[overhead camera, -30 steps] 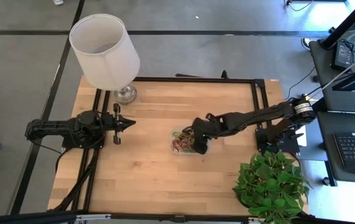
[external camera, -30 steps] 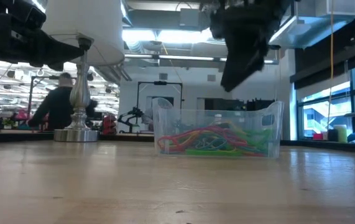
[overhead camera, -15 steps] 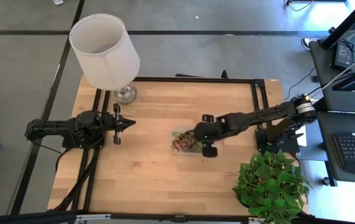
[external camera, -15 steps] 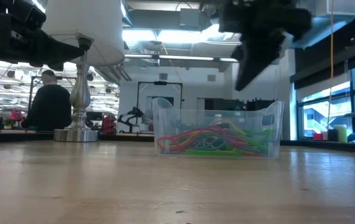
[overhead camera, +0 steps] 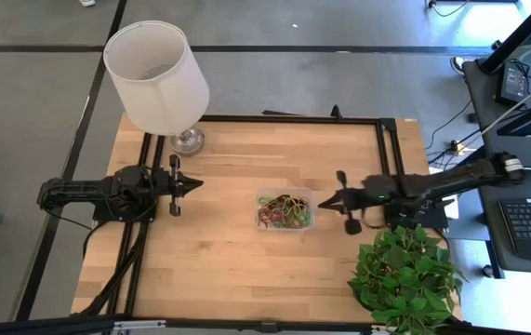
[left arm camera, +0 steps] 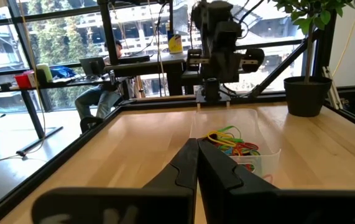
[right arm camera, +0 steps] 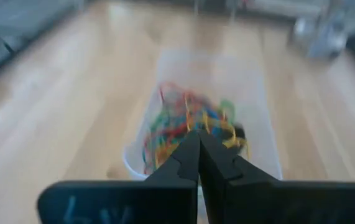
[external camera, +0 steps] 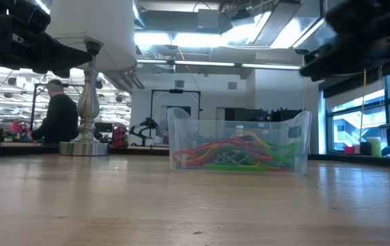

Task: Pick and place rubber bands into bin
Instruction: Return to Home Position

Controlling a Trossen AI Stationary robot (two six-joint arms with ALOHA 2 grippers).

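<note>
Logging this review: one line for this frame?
bands in bin | right gripper shut, clear of bin | left gripper shut, idle left

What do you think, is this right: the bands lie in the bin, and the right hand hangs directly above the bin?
Not quite. The bands do lie in the bin, but the right hand is not above it: the high view shows it beside the bin, clear of its rim.

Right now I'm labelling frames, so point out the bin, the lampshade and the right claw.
bin [external camera: 208, 133]: low view, clear front wall.
lampshade [overhead camera: 177, 98]: high view, white side.
right claw [overhead camera: 322, 199]: high view, shut fingertips.
</note>
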